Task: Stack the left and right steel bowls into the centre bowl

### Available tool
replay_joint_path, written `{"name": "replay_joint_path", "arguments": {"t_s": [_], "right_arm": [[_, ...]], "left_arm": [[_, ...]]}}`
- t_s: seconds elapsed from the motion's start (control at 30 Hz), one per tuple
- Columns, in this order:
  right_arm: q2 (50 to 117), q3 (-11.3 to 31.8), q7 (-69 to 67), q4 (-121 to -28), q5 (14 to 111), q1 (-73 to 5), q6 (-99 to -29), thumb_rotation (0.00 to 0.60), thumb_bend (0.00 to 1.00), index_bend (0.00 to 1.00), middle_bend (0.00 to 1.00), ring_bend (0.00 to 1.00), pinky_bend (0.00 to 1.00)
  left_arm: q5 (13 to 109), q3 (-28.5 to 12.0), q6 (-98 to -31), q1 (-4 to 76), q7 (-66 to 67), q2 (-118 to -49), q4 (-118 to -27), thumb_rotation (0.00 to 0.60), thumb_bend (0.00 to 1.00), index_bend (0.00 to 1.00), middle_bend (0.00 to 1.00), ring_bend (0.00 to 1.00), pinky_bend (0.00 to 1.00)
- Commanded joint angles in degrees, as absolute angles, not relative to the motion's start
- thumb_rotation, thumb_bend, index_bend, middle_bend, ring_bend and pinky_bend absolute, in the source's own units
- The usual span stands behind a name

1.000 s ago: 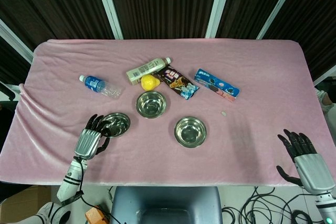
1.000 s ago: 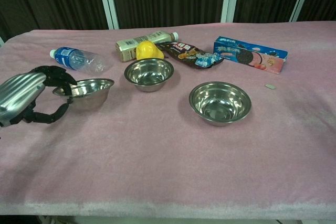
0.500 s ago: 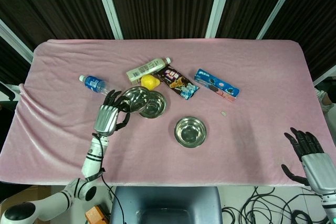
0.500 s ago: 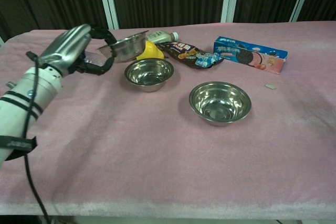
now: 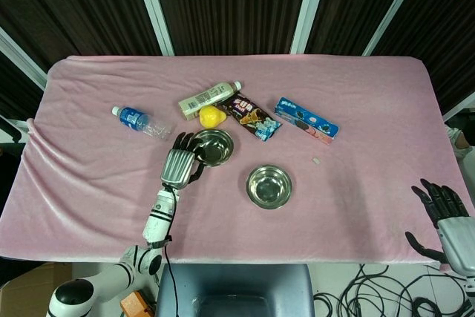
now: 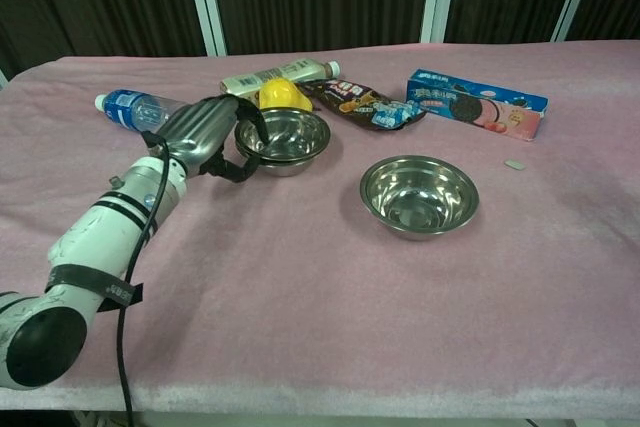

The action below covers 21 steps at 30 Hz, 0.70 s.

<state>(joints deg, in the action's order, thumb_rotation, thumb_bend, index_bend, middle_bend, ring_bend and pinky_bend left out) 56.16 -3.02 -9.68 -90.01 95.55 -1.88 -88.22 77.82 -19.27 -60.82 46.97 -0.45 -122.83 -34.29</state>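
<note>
While left hand (image 6: 205,133) fingers grip left bowl (image 6: 290,133) nested in centre bowl (image 6: 285,163), right bowl (image 6: 419,195) sits empty.

The left arm is reaching forward and inward across the desk (image 5: 89,109), its white forearm slanting up from the near edge. The left robot hand (image 5: 178,165) is lying back-up, dark fingers (image 6: 247,127) curling over a bowl rim. The right robot hand (image 5: 447,216) is hanging off the near right corner, fingers spread, holding nothing.
</note>
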Motion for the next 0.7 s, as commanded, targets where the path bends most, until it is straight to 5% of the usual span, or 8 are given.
{"name": "replay_joint_path", "arguments": {"t_s": [0.03, 0.2, 0.5, 0.7], "right_arm": [[56.1, -2.9, -10.0, -89.8, 95.6, -1.6, -88.7, 0.600, 0.44, 0.06, 0.00, 0.00, 0.00], [56.2, -2.8, -10.1, -89.7, 95.7, -1.7, -88.5, 0.600, 0.44, 0.06, 0.00, 0.00, 0.00], [58.3, -2.6, -4.9, -91.1, 97.6, -4.6, -84.5, 0.600, 0.44, 0.06, 0.00, 0.00, 0.00], [61.4, -0.2, 1.9, -93.0, 100.0, -13.9, -72.9, 0.600, 0.41, 0.13, 0.00, 0.00, 0.00]], "left_arm": [[76.1, -18.9, -58.4, 46.7, -1.5, -121.9, -37.1, 0.600, 0.42, 0.02, 0.00, 0.00, 0.10], [77.0, -17.1, -60.8, 44.8, 0.5, -118.6, -43.6, 0.600, 0.41, 0.00, 0.00, 0.00, 0.09], [79.8, -10.2, -68.1, 34.3, 4.9, -100.4, -68.0, 0.600, 0.38, 0.00, 0.00, 0.00, 0.13], [84.3, -3.5, -78.4, 25.2, 5.9, -90.4, -73.5, 0.600, 0.38, 0.00, 0.00, 0.00, 0.11]]}}
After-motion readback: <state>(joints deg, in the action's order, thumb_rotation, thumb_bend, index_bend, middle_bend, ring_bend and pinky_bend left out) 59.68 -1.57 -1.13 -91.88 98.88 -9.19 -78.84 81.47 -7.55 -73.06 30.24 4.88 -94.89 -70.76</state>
